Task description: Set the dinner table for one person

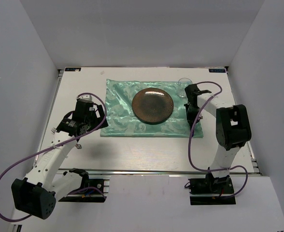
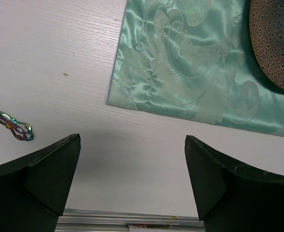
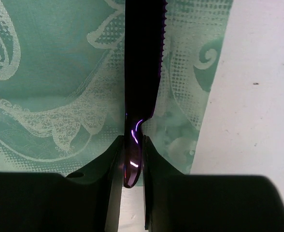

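top view: the dinner table (image 1: 147, 154) lies white under both arms, with a green cloth (image 1: 118, 113) at its far middle, a brown plate (image 1: 152, 105) on it and a clear glass (image 1: 183, 85) by the cloth's far right corner. only the right wrist camera shows this: right gripper (image 3: 131, 150) clamped on a dark serrated knife (image 3: 143, 72) over the cloth's edge. left wrist view: left gripper (image 2: 132, 145) spread wide, holding nothing, and an iridescent utensil handle (image 2: 9, 124) on bare table.
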Motion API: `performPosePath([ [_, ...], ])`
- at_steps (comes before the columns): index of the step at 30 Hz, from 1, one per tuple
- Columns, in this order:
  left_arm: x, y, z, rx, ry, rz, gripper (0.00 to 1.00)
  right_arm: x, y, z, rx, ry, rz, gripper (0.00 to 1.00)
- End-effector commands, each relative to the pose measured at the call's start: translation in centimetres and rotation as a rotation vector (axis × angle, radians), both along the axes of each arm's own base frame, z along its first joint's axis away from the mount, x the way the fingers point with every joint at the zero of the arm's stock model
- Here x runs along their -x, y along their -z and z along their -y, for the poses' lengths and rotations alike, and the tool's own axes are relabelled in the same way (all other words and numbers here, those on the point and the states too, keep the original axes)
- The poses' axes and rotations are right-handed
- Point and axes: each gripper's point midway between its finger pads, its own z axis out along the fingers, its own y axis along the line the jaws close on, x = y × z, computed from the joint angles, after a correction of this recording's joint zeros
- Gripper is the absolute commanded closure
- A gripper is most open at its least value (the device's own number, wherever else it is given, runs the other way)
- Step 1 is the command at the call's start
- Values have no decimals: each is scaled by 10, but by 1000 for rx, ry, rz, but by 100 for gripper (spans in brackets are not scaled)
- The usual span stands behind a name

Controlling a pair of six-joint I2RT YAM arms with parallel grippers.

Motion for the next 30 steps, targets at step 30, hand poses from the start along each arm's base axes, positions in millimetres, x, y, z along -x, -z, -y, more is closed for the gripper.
performPosePath([
  [30,-1,0,4,8,24,14,2,-24,16,-15,-35,-40,-14,100],
])
